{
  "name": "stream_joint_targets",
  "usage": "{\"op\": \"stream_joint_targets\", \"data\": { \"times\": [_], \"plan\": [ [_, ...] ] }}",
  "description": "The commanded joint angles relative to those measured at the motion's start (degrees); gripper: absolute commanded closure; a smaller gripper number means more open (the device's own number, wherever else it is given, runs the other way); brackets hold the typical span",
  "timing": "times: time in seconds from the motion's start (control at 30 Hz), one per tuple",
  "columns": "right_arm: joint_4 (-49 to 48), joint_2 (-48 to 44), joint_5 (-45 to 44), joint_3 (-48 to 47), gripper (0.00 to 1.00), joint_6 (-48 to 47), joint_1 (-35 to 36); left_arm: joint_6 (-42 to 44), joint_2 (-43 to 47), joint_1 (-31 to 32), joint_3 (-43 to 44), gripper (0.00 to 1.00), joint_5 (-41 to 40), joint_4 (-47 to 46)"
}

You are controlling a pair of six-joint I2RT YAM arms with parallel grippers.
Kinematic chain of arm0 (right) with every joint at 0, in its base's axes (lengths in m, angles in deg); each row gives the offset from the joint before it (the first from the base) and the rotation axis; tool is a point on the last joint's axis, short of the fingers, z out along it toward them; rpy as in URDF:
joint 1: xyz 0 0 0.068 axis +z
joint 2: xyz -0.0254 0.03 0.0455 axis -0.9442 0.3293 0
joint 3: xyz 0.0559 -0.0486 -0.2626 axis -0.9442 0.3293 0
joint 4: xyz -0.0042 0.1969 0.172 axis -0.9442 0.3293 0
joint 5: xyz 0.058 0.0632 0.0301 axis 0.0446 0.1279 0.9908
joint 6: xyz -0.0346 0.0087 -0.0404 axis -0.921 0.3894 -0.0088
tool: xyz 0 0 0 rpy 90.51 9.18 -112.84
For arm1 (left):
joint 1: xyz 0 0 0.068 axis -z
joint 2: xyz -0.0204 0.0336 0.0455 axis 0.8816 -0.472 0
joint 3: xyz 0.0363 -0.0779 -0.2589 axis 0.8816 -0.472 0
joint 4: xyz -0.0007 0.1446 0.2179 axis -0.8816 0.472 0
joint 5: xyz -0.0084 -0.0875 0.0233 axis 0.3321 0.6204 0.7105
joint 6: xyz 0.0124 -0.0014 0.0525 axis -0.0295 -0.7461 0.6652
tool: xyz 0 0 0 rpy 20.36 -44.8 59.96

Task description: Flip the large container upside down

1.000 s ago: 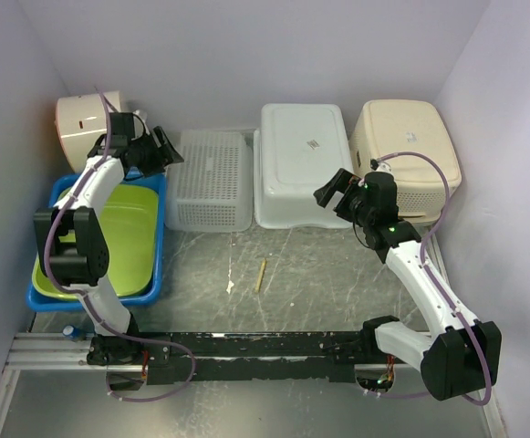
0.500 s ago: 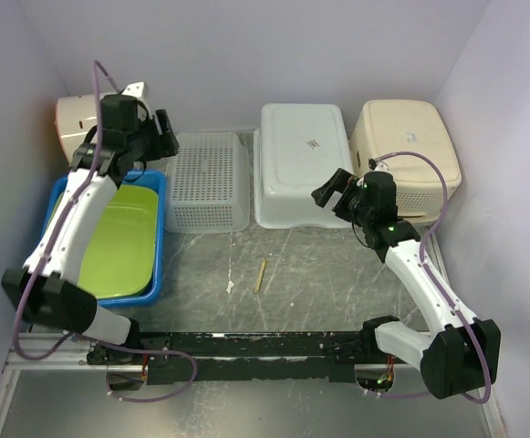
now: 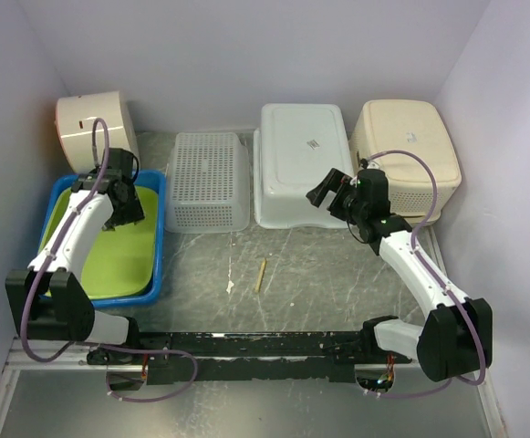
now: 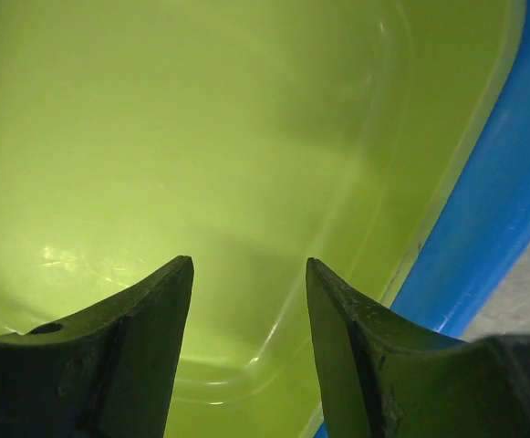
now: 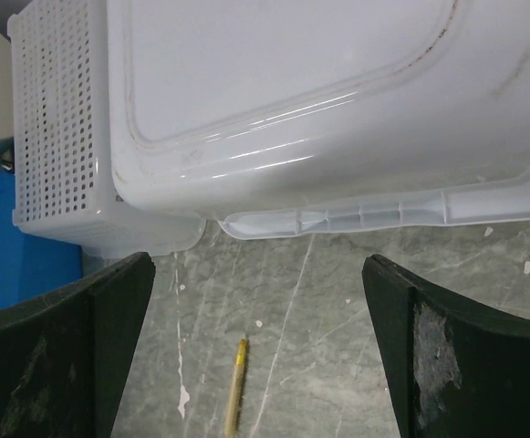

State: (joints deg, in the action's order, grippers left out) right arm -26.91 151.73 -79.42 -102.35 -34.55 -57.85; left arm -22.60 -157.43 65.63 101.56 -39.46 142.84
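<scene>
The large blue container (image 3: 160, 248) stands open side up at the left of the table, with a lime-green tub (image 3: 119, 255) nested inside it. My left gripper (image 3: 124, 209) hangs inside the green tub near its far right corner. In the left wrist view its jaws (image 4: 248, 265) are open with nothing between them, above the green tub's floor (image 4: 201, 137), and the blue container's wall (image 4: 493, 210) shows at the right. My right gripper (image 3: 324, 193) is open over the bare table (image 5: 257, 265), just in front of the white tub.
Upside down along the back stand a white perforated basket (image 3: 210, 178), a white tub (image 3: 301, 151) and a beige tub (image 3: 406, 146). A round beige container (image 3: 87, 119) sits in the back left corner. A pencil (image 3: 261, 273) lies mid-table. Walls close in on three sides.
My left arm swung from up by the round container and basket down into the green tub, and its jaws narrowed. The right gripper shifted slightly left.
</scene>
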Motion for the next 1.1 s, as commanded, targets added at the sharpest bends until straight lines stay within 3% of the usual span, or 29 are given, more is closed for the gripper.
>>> {"op": "stream_joint_targets", "data": {
  "times": [0.0,0.1,0.2,0.3,0.4,0.43,0.47,0.5,0.7,0.8,0.87,1.07],
  "plan": [
    [-2.61,-0.43,0.32,-1.51,0.00,0.08,0.20,-0.65,-3.12,-0.10,-1.87,0.36,4.71,1.31],
    [-3.08,-0.72,0.56,-1.23,0.00,0.14,0.25,-1.76,-2.42,-0.46,-3.37,0.37,6.06,-0.41],
    [-2.24,-0.48,0.31,-1.02,0.00,-0.34,0.25,-3.65,0.18,-1.75,-2.04,0.39,2.46,-0.51],
    [-1.06,-0.86,-0.79,-1.11,0.00,0.34,0.25,-1.27,1.25,-1.87,2.31,0.39,-9.09,0.89],
    [-1.65,-1.26,-1.21,-1.15,0.00,1.18,0.33,-0.97,-3.47,-2.32,9.17,0.38,-23.01,5.22],
    [-2.01,-0.97,-0.95,-1.25,0.00,1.25,0.32,-0.61,-4.78,-2.53,11.10,0.37,-22.83,4.75],
    [-2.05,-0.48,-0.47,-1.86,0.00,1.08,0.27,0.62,-5.81,-3.14,12.21,0.13,-20.51,3.01],
    [-1.69,0.18,0.04,-2.57,0.00,0.79,0.32,0.88,-7.05,-4.69,13.33,0.00,-17.55,1.99],
    [0.59,1.49,0.65,-5.01,0.00,-0.76,0.72,-1.93,-3.53,-14.26,9.12,0.01,-2.61,-8.00],
    [-2.14,1.73,2.95,-4.90,0.00,-0.33,2.53,-1.68,0.35,-14.60,7.13,0.01,-0.40,-9.60],
    [-5.66,2.39,3.40,-5.45,0.00,-1.98,7.82,-1.49,1.93,-14.83,7.26,0.01,0.49,-8.29],
    [-16.18,11.93,6.40,-12.78,0.01,-14.28,29.56,-1.19,5.41,-14.91,10.93,0.01,15.77,-5.74]
  ]
}}
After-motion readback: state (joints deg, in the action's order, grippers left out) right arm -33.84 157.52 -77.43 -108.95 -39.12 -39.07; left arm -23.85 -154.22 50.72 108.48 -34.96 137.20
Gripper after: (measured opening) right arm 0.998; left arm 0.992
